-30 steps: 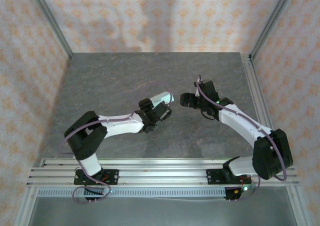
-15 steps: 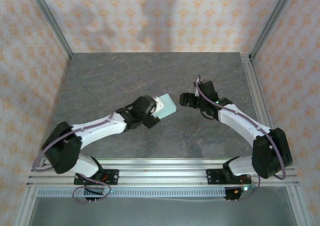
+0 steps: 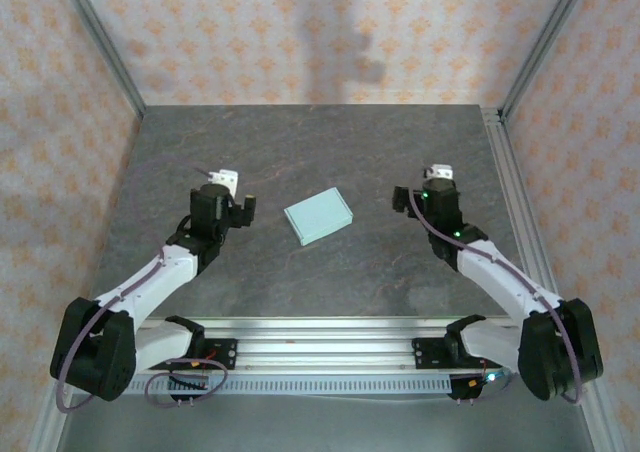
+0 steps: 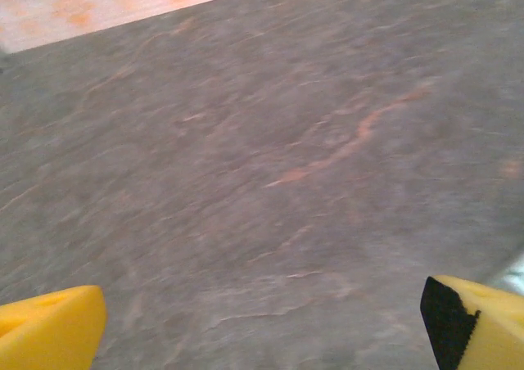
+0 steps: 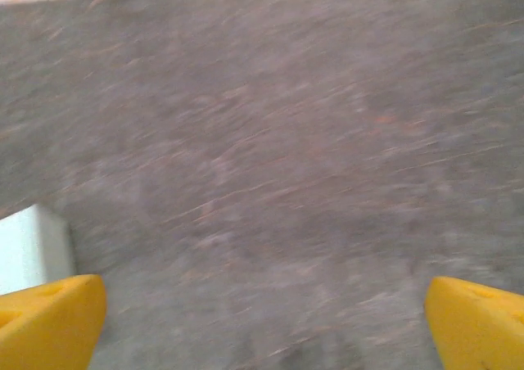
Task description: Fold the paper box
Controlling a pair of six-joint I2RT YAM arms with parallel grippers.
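Paper box [image 3: 318,217] lies closed and flat on the table [image 3: 300,152], between my left gripper [image 4: 262,325] and right gripper [image 5: 264,321], well apart from both. My 2 pincers gape wide and hold nothing. With nothing pressing it, I judge a tucked flap could spring loose.

Matt paper box [image 3: 318,217] (stone-veined table [image 3: 400,272])

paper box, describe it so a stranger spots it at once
On the dark grey table, look midway between the left arm and right arm. The paper box lies flat there: a small rectangle, pale mint-blue where both arms are black and white.
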